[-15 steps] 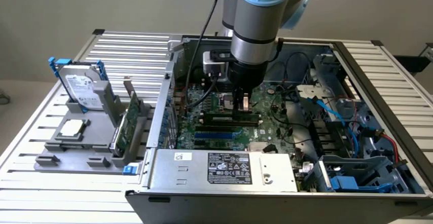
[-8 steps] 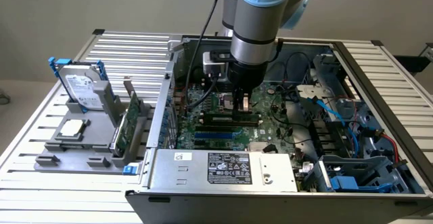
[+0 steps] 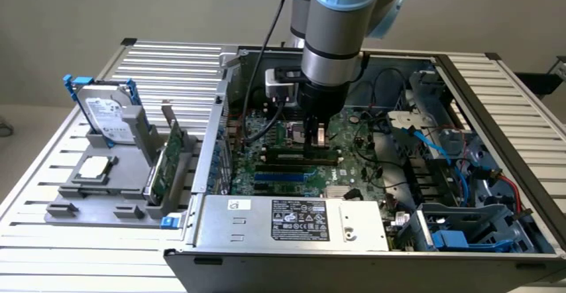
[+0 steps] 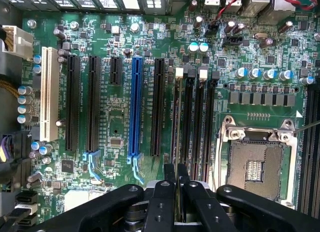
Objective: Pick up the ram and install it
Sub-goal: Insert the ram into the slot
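Ram sits edge-up directly beneath the gripper, level with the 4 black memory slots. It appears lined up with the slot farthest from the CPU socket. The fingers are pressed together on its thin top edge.

Risks, as judged:
- Any skew between the ram and its slot would jam 1 end high.
- The notch may miss its key.
- Off-centre pressure could flex the motherboard.
- The open socket lies just beside the tool, so a sideways slip could reach its contacts.
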Robot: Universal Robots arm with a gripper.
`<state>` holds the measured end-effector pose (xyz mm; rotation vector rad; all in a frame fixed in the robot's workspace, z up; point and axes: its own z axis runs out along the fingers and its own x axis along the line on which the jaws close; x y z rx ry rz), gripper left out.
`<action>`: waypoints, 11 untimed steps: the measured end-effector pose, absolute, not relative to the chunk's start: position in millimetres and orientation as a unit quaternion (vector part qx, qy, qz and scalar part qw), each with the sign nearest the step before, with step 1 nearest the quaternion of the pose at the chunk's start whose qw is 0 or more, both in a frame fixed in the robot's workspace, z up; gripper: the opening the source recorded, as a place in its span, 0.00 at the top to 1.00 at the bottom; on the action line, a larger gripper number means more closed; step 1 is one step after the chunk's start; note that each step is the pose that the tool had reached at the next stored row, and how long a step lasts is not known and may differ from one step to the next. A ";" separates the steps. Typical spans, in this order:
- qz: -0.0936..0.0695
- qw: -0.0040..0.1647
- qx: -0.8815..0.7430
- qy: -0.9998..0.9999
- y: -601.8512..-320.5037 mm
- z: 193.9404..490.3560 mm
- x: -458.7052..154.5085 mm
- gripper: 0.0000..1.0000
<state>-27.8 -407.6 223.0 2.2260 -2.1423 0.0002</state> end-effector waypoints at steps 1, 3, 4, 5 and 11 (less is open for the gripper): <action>0.000 0.026 0.720 -0.693 -407.6 222.9 -27.8 0.87; 0.000 0.026 0.720 -0.693 -407.6 222.4 -27.8 0.87; 0.000 0.026 0.720 -0.693 -407.6 222.3 -27.8 0.87; -0.001 0.027 0.720 -0.693 -407.6 222.3 -27.8 0.87; -0.002 0.028 0.720 -0.693 -407.5 221.7 -27.8 0.61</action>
